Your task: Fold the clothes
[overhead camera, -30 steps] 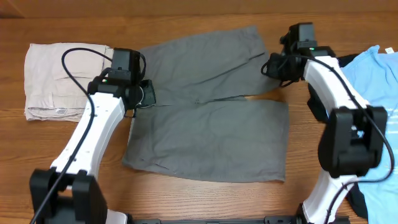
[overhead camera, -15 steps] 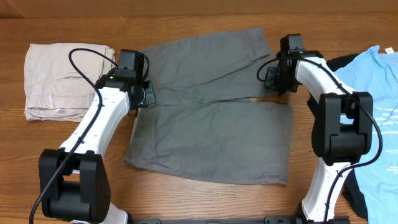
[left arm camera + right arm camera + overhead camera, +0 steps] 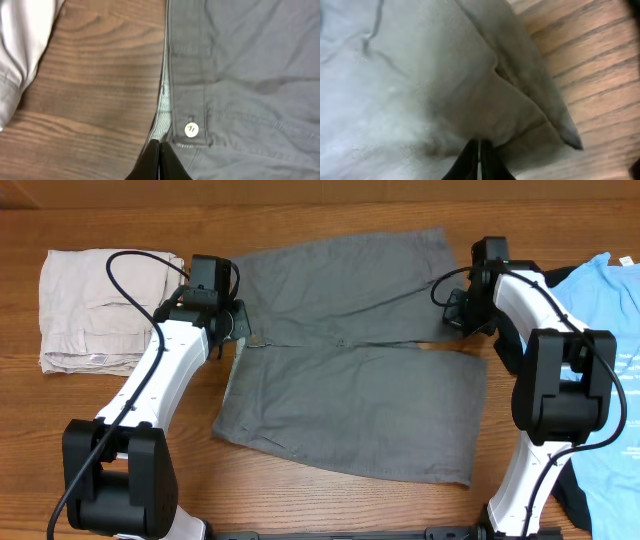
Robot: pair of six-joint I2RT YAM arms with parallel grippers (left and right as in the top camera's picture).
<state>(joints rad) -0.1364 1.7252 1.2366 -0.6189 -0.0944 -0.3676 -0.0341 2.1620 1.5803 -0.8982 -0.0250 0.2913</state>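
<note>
I have only my right pinch set on the grey shorts (image 3: 350, 390), which lie spread flat on the table (image 3: 100, 440) between the two arms. The left gripper (image 3: 160, 150) is shut but empty above the waistband edge at the fly, with the button (image 3: 190, 129) just beside its tips. The right gripper (image 3: 480, 148) is closed on a fold of grey cloth at the hem end of the back leg, with a hem corner just outboard of its tips.

I read this as pulling the back leg's hem to straighten it. To do it well I want even tension along the leg, a low pull with the right hand, and no slackening of its grip. The beige shorts (image 3: 90, 310) sit behind the left gripper and the blue T-shirt (image 3: 610, 330) beyond the right, so I should travel straight and not sweep outward.
</note>
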